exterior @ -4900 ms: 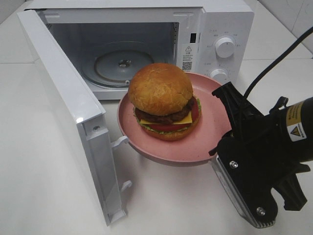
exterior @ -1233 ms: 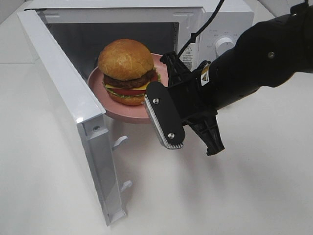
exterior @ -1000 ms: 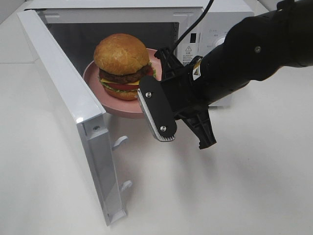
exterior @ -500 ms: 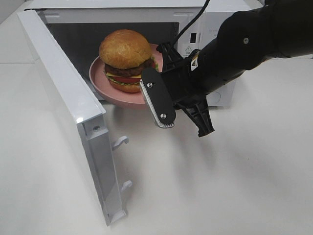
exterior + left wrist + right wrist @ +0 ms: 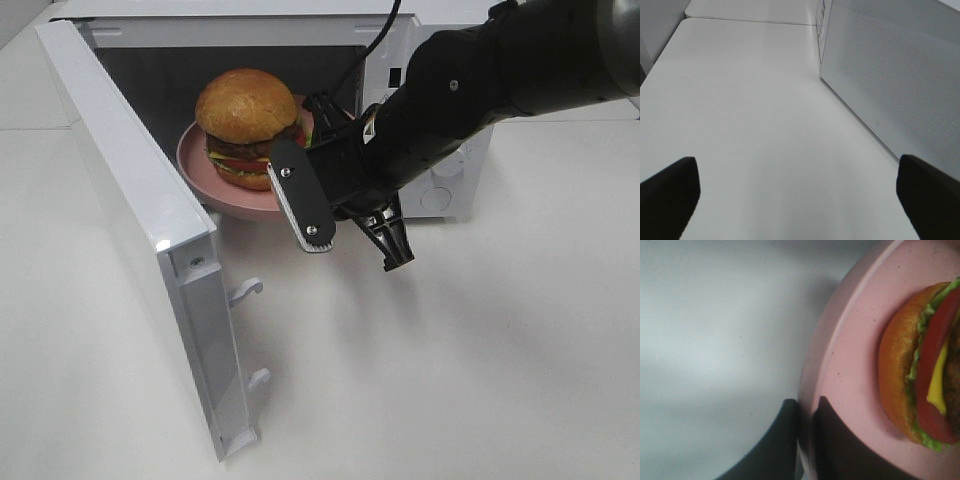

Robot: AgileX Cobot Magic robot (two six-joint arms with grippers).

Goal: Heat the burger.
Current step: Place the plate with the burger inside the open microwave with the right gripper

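The burger [image 5: 247, 112], with its golden bun, cheese, tomato and lettuce, rides on a pink plate [image 5: 212, 192] at the mouth of the open microwave [image 5: 440, 40]. My right gripper [image 5: 314, 120] is shut on the plate's right rim and holds it off the table. In the right wrist view the gripper [image 5: 806, 421] pinches the plate [image 5: 850, 365] edge, with the burger [image 5: 920, 385] just beyond. My left gripper [image 5: 800, 200] is open with nothing between its dark fingertips [image 5: 667, 195], over bare table. It is out of the exterior view.
The microwave door [image 5: 130, 210] swings out to the left toward the front, with its latch hooks [image 5: 245, 292] sticking out. Its meshed panel [image 5: 890, 75] shows in the left wrist view. The control knobs are partly hidden behind my right arm [image 5: 470, 90].
My right arm has carried the plate and burger a little farther back into the microwave opening. The left gripper has not moved.
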